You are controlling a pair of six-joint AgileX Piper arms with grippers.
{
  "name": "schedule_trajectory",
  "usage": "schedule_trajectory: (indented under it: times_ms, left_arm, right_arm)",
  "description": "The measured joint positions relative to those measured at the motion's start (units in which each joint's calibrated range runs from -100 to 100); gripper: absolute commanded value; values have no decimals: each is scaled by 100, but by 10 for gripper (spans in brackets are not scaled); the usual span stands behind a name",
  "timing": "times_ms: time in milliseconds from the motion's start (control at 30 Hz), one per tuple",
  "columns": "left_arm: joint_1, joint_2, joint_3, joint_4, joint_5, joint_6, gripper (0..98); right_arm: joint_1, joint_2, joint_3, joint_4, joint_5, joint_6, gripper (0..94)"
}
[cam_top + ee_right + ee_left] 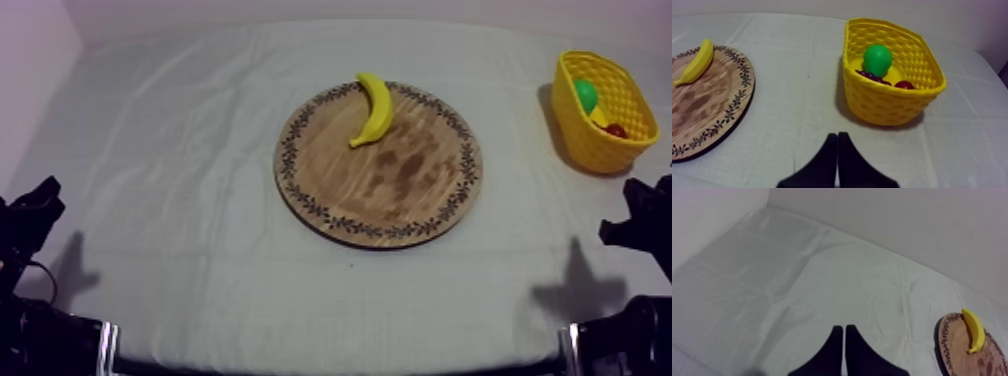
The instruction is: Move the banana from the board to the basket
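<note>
The banana [376, 108] lay on the wooden board [330, 175], close to the far rim with its curve running in from the patterned edge and its stalk end turned toward the board's middle. Nothing touched it, so the pick had not begun. The yellow basket [585, 140] stood at the far right of the bench [180, 200], well apart from the board, which by my judgement made this a job for the right arm.

The left tool [844, 329] had its fingers together as a narrow wedge, clamped on nothing, above bare cloth [797, 273] with the board off to one side. The right tool [837, 136] was likewise closed and empty, pointing at the strip of cloth between board and basket. Both arms sat low at their own sides, which read as a rest pose.

The top view gave the whole layout: board mid-bench, basket beyond it to the right. The right wrist view looked into the basket and made out a green pear [877, 59], dark grapes [872, 76] beneath it and a small red fruit [904, 85], with free room at the far side for the banana
</note>
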Motion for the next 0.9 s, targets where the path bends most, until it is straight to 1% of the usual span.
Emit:
schedule_trajectory:
  times_ms: [600,733,800,900]
  left_arm:
    - [0,0,0,0,0,0,1]
    - [0,0,0,0,0,0,1]
    - [0,0,0,0,0,0,1]
    - [0,0,0,0,0,1,1]
  right_arm:
    - [-13,0,0,0,7,3,3]
    - [-202,0,-16,0,19,22,3]
    - [-350,0,-59,36,160,-39,3]
    - [-570,0,-79,56,386,7,3]
